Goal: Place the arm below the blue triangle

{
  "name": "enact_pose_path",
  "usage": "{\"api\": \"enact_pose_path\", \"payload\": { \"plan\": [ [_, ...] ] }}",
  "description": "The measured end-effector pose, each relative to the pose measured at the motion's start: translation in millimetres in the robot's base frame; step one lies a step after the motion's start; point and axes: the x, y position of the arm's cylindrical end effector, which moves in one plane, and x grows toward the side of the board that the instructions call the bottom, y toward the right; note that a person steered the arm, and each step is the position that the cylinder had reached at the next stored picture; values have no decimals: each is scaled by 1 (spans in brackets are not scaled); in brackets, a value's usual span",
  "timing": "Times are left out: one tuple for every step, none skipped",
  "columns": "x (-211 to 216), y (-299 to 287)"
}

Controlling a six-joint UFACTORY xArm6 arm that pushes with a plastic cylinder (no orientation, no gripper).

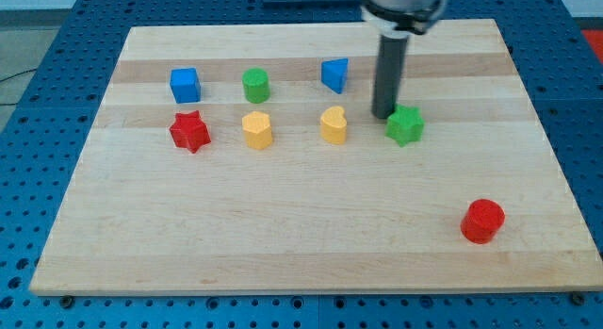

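The blue triangle [334, 74] lies near the view's top, right of centre, on the wooden board [283, 225]. My tip [382, 116] is on the board to the right of and slightly below the blue triangle. It stands right next to the upper left side of the green star [405, 125]. The yellow heart [334, 124] lies straight below the blue triangle, left of my tip.
A blue cube [186, 85] and a green cylinder [255, 85] lie in the upper row at the left. A red star [189, 131] and a yellow hexagon [256, 129] lie below them. A red cylinder [482, 221] sits at the lower right.
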Motion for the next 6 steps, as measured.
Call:
{"api": "enact_pose_path", "payload": {
  "plan": [
    [26, 1],
    [49, 6],
    [65, 32],
    [78, 49],
    [72, 25],
    [14, -6]
  ]
}}
